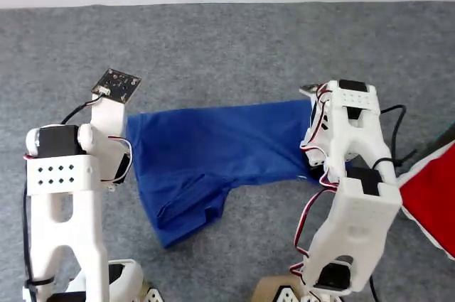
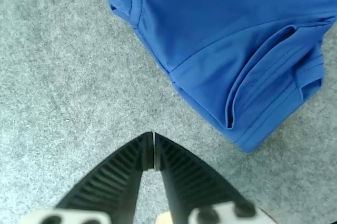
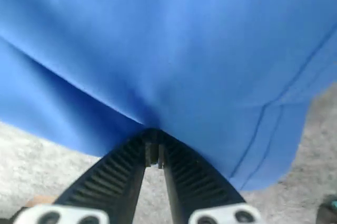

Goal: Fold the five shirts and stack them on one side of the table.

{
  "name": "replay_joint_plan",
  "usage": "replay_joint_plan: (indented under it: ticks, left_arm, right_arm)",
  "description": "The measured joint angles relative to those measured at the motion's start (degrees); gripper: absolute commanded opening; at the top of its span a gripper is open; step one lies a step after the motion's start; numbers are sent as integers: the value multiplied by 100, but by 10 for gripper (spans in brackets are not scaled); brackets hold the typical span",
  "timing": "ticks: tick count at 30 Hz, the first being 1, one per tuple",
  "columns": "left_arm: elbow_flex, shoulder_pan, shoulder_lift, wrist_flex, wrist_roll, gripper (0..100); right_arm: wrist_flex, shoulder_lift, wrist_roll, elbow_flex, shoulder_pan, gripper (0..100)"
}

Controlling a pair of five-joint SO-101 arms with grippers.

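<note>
Nearest, left gripper (image 2: 154,153), jaws closed on nothing, over grey table (image 2: 52,50) just left of blue shirt (image 1: 213,149) spread mid-table; right gripper (image 3: 152,153) pinching the shirt's right edge, best carried leftward low and level for a square fold.

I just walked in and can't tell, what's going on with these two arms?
Two robot arms are working on a blue shirt lying fairly flat, folded in half lengthwise, on the grey table. The right hand is shut on the shirt's fabric at one end. The left hand is shut on nothing, over bare table beside the other end. A red cloth lies past the right arm.
</note>
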Motion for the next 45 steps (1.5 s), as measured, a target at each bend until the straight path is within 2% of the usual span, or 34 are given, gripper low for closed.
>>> replay_joint_plan:
  ticks: [7,15,22,27,34,45]
  left_arm:
    - [0,0,0,9,0,6]
    - [0,0,0,9,0,6]
    - [0,0,0,9,0,6]
    - [0,0,0,26,0,6]
    - [0,0,0,44,0,6]
    - [0,0,0,44,0,6]
  right_arm:
    - [-18,-835,237,0,62,10]
    - [-1688,-1143,255,26,44,11]
    - [-3569,-123,281,18,44,10]
    - [-3727,615,290,-527,53,10]
    - [-2787,765,290,-1653,53,10]
    - [255,765,290,-3684,62,10]
